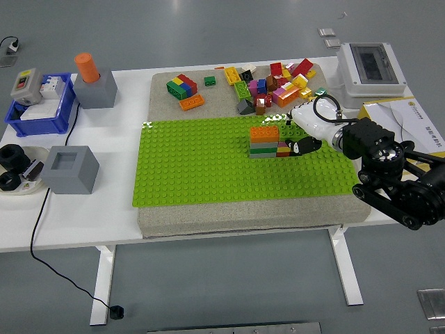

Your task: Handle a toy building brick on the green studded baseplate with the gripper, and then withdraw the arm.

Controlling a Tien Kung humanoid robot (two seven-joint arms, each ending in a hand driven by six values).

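Right hand [300,142] is reaching in from the right over the green baseplate [201,170], black fingers [295,147] touching the right end of the brick stack [268,141], orange brick on top. Can't tell if it's gripping or just resting against it. Loose bricks [278,83] are lying behind on the bench [90,209].

Green studded baseplate [208,167], orange-topped striped brick stack [265,142], white hand [311,125], black arm [400,177].
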